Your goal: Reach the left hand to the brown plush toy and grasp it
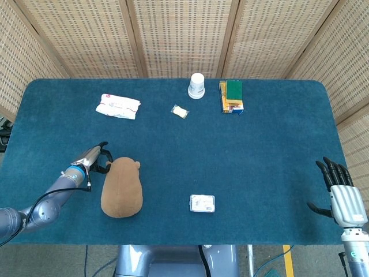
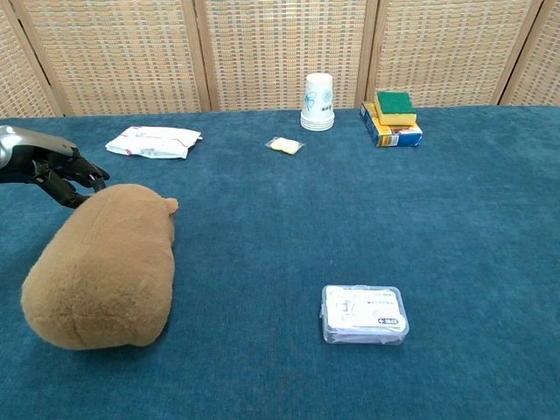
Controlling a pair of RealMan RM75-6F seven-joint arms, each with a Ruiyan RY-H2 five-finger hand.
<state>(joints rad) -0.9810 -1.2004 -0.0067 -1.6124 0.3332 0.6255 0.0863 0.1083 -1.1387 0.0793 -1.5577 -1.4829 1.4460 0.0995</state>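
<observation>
The brown plush toy lies at the lower left of the desk. The left hand sits just beside its head end, fingers curled and holding an ear. The toy looks soft, light and squashy; its rounded upper body seems the best hold.

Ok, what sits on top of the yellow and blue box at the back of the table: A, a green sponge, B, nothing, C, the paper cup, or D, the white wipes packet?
A: a green sponge lies on the box, while the paper cup stands beside it on the table.
</observation>
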